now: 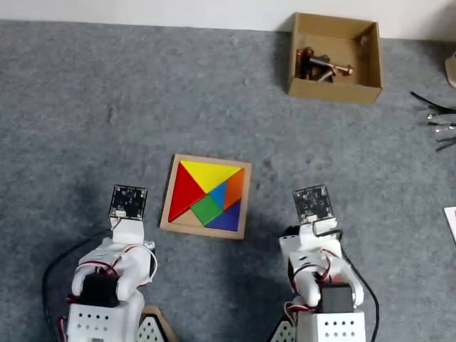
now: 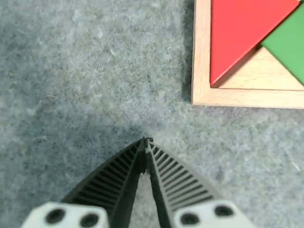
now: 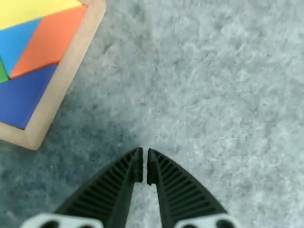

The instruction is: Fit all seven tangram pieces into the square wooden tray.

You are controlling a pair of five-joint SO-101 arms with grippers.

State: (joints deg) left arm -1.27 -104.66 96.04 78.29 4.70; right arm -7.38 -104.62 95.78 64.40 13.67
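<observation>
The square wooden tray (image 1: 168,206) lies on the grey carpet between the two arms. It holds a yellow triangle (image 1: 210,174), a red triangle (image 1: 184,194), a green square (image 1: 207,209), an orange piece (image 1: 234,191), a light blue piece (image 1: 218,192) and a dark blue piece (image 1: 226,217). A bare wooden triangle of tray floor (image 2: 259,73) shows at the near left corner. My left gripper (image 2: 146,142) is shut and empty, just off the tray's near left corner (image 2: 199,97). My right gripper (image 3: 144,164) is shut and empty, off the tray's near right corner (image 3: 33,140).
A cardboard box (image 1: 335,91) with copper-coloured metal parts (image 1: 320,65) stands at the back right. Dark cables and small items (image 1: 434,117) lie at the right edge. Grey carpet (image 1: 92,107) stretches open at the left and in the middle.
</observation>
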